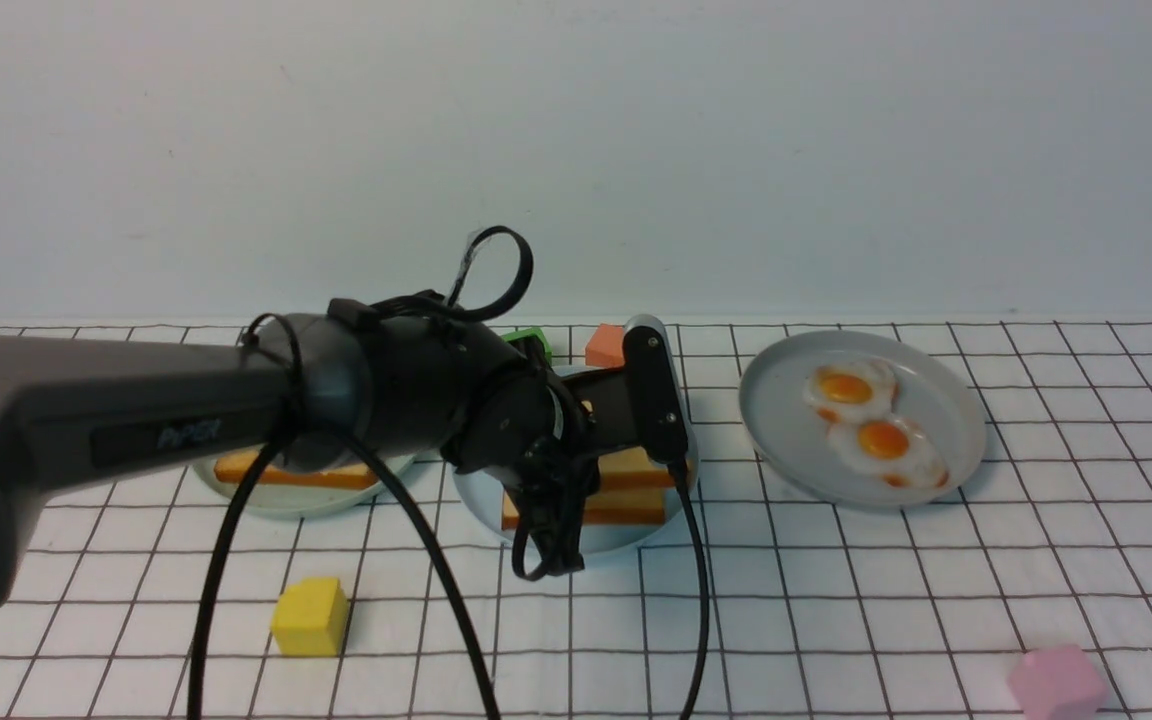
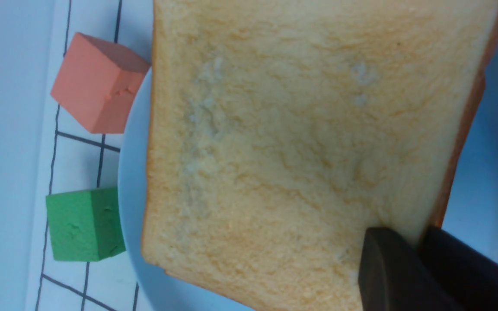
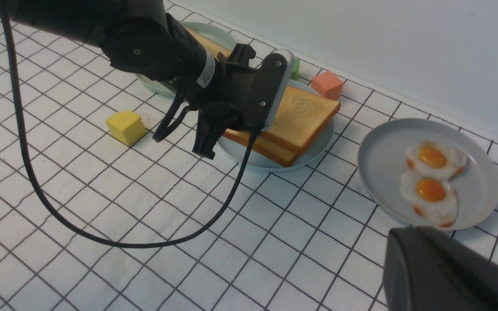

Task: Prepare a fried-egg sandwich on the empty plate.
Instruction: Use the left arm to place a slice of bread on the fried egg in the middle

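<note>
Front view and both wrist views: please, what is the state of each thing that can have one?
left end effector: shut on the top toast slice.
top toast slice: gripped at one edge, over the lower toast slice.
lower toast slice: flat on the blue plate.
blue plate: holds both slices; no egg visible.
grey plate: holds two fried eggs.
grey-green plate: holds a single toast slice.
right end effector: shut, holding nothing.
</note>
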`<state>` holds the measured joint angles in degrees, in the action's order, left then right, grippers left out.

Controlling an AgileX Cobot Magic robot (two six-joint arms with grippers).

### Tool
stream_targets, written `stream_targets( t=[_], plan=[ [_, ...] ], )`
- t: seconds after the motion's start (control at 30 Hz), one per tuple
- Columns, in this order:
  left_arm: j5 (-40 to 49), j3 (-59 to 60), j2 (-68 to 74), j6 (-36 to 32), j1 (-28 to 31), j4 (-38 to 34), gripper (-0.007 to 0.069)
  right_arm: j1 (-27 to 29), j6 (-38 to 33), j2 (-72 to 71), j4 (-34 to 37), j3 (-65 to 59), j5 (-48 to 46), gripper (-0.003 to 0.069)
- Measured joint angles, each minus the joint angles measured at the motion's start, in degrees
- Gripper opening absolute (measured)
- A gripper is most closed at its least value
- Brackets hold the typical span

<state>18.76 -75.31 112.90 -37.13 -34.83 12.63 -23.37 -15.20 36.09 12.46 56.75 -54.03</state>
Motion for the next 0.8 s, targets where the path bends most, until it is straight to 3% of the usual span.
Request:
stream_targets(
  t=[0.43, 0.8],
  plan=[
    [2.5, 0.0, 0.0, 1.9, 0.0, 0.7, 0.0151, 0.0, 0.0, 0.0, 0.2, 0.0, -0.7, 0.0025],
    [3.5, 0.0, -0.4, 4.3, 0.0, 0.8, 0.036, 0.0, 0.0, 0.0, 0.2, 0.0, -0.7, 0.0029]
  ],
)
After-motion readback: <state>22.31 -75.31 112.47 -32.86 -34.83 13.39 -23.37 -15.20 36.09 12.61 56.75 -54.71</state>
